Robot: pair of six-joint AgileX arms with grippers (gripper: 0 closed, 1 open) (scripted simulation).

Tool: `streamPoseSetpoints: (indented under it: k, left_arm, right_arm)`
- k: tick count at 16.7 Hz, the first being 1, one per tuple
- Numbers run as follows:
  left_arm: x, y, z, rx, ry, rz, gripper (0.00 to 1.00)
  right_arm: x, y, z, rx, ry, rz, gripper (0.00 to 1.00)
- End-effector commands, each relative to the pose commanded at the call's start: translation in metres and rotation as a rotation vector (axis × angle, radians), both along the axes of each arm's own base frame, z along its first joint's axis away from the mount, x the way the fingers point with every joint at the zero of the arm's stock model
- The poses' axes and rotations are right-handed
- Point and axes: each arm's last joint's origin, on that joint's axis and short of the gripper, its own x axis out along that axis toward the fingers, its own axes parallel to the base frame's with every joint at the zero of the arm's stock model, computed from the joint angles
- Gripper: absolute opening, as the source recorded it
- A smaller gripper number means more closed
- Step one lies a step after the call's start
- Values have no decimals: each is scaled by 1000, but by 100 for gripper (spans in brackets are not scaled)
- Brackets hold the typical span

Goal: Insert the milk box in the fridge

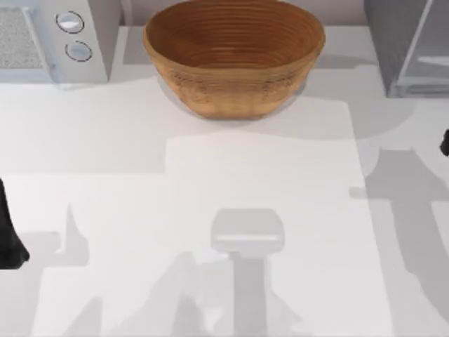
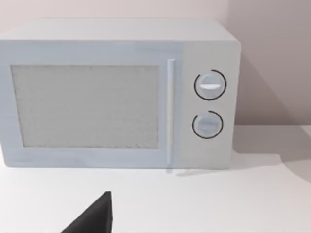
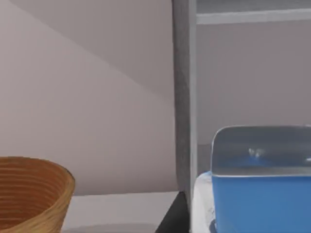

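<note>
Your left arm (image 1: 10,235): dark, low at the table's left edge. Your right arm (image 1: 445,142): dark sliver at the table's right edge, farther back.

The white table (image 1: 210,210) carries 3 things along its far edge: a white appliance with 2 round knobs (image 1: 52,38) at the left, a wicker bowl (image 1: 233,60) in the middle, and the grey fridge (image 1: 410,45) at the right
</note>
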Motion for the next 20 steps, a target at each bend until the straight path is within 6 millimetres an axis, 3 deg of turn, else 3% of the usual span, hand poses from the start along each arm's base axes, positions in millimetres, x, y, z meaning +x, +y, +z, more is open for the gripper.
streamPoseSetpoints:
  k: [2,5,11,18,20]
  left_arm:
    - [0,0,0,0,0,0,100]
    - [0,0,0,0,0,0,100]
    - [0,0,0,0,0,0,100]
    - [0,0,0,0,0,0,100]
    - [0,0,0,0,0,0,100]
  right_arm:
    - [-20,-26,-13,-7,-1,1,0]
    - [-44,-51,-39,-20,-1,9,0]
    - [-61,-69,-82,-39,21,26,0]
    - [-62,-69,-85,-38,25,29,0]
    - [-61,-70,-77,-37,5,30,0]
